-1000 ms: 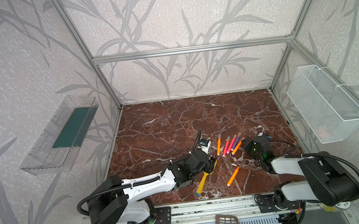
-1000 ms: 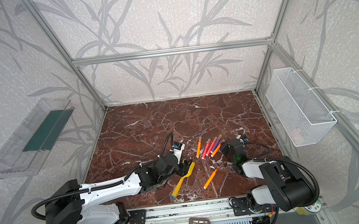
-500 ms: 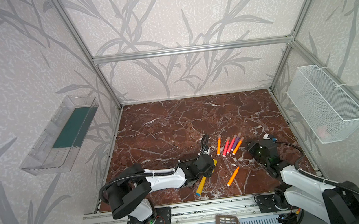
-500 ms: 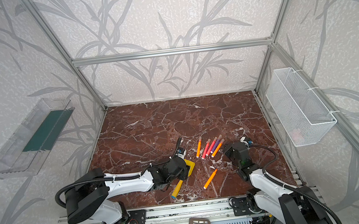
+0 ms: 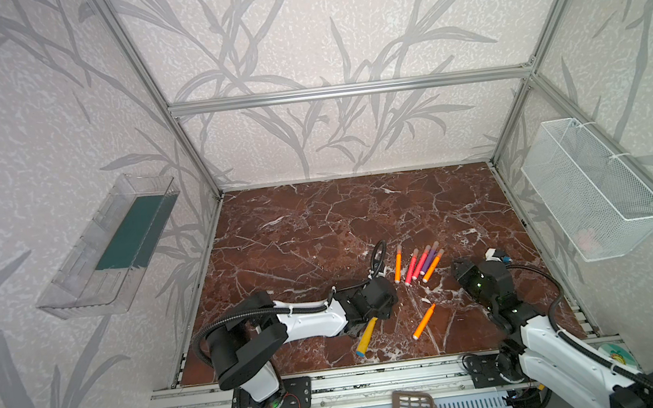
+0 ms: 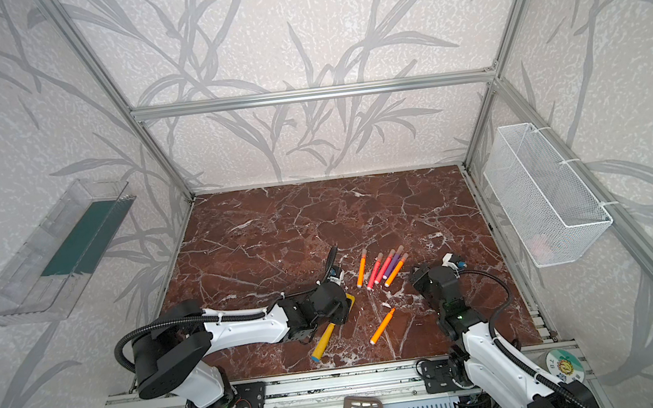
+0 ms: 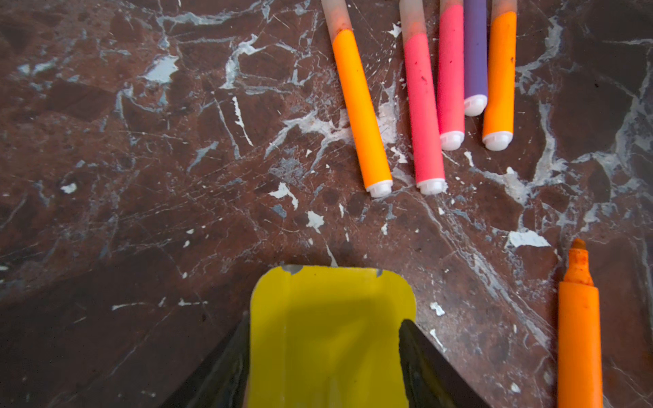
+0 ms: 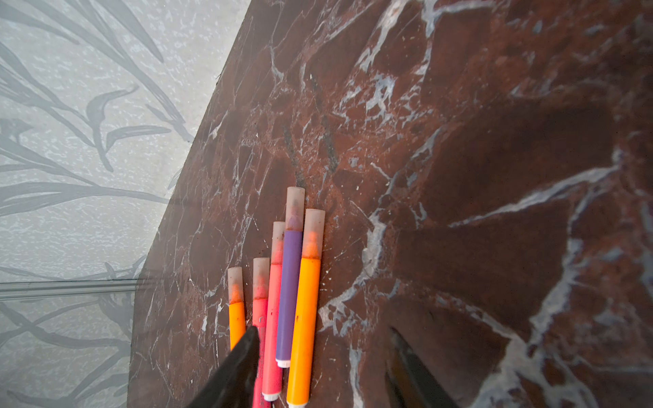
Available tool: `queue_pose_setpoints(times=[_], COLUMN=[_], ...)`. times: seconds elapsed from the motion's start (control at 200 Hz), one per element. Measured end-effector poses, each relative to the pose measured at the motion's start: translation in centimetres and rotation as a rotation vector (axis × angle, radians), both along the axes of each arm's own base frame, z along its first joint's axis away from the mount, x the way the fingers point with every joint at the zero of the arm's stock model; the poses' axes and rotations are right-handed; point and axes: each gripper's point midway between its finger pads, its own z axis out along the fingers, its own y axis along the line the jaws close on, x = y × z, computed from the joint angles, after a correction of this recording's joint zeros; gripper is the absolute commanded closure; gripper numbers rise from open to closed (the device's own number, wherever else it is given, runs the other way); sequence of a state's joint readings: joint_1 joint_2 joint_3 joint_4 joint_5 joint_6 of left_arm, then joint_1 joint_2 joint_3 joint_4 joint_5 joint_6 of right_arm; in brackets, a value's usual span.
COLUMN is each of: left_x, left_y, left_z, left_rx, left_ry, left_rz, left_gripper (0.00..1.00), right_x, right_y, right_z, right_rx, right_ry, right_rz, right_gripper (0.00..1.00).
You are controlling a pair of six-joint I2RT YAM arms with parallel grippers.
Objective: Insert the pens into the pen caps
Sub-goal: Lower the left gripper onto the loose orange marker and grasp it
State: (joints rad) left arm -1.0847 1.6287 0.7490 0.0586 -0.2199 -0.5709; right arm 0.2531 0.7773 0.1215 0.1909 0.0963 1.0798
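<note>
In both top views five capped pens (image 5: 411,267) lie side by side on the bench (image 5: 318,222), capped ends toward the back wall; an uncapped orange pen (image 5: 424,321) slants nearer.

Left wrist: left end effector (image 7: 325,318) half spread astride a yellow shovel (image 7: 332,353); grip cannot be told.

Right wrist: right end effector (image 8: 322,330) gapes empty; pen caps (image 8: 295,205) frosted, pinkish.

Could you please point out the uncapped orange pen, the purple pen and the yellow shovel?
Uncapped orange pen (image 5: 424,322): in a top view, barrel.
Purple pen (image 7: 475,53): left wrist view, barrel.
Yellow toy shovel (image 7: 332,335): left wrist view, blade.
</note>
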Motion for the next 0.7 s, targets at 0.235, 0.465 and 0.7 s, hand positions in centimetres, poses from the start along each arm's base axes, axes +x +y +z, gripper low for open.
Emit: queue_pose_setpoints(times=[0.235,0.465,0.7], left_x=[-0.6,-1.2,-1.1], left_y=[-0.9,-1.6,-1.6], left_z=[-0.1,0.0,0.2], left_rx=[-0.029,-0.045,-0.035], left_ry=[0.028,0.036,0.021], left_rz=[-0.036,-0.062,-0.074], left_gripper=[0.35,0.34,0.32], right_x=[-0.1,-0.1,-0.1], right_y=[0.0,0.0,0.0], right_z=[-0.3,-0.3,-0.3], right_rx=[-0.003,-0.003,-0.002], right_ry=[0.011,0.012,0.012], right_rz=[0.0,0.0,0.0], right_gripper=[0.45,0.45,0.45])
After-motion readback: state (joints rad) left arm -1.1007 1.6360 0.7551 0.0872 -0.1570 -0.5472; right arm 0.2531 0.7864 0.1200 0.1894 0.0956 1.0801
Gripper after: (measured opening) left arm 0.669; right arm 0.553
